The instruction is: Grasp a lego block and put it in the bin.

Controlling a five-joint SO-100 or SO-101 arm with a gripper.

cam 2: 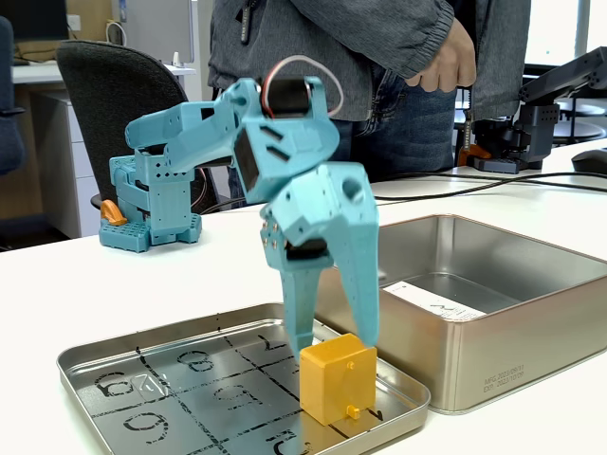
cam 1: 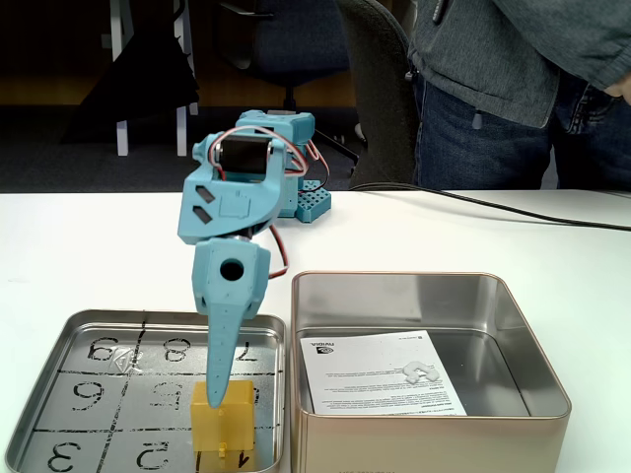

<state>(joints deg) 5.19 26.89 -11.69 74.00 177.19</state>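
Observation:
The yellow-orange lego block [cam 1: 223, 422] [cam 2: 334, 381] rests on the front right square of a shallow numbered tray [cam 1: 35, 409] [cam 2: 90, 358]. My blue gripper [cam 1: 216, 398] [cam 2: 337, 350] points straight down onto it. In a fixed view its two fingers [cam 2: 361, 289] stand about one block width apart and straddle the block's top; I cannot tell whether they touch its sides. The bin [cam 1: 552, 379] [cam 2: 498, 346], a deep silver tin with a white paper sheet [cam 1: 380, 374] inside, stands right beside the tray, on its right in both fixed views.
A person [cam 1: 493, 89] [cam 2: 332, 38] stands behind the white table, next to an office chair [cam 1: 380, 89] [cam 2: 119, 85]. A black cable [cam 1: 493, 205] runs across the table's far side. The arm's base [cam 1: 296, 187] [cam 2: 142, 213] sits behind the tray.

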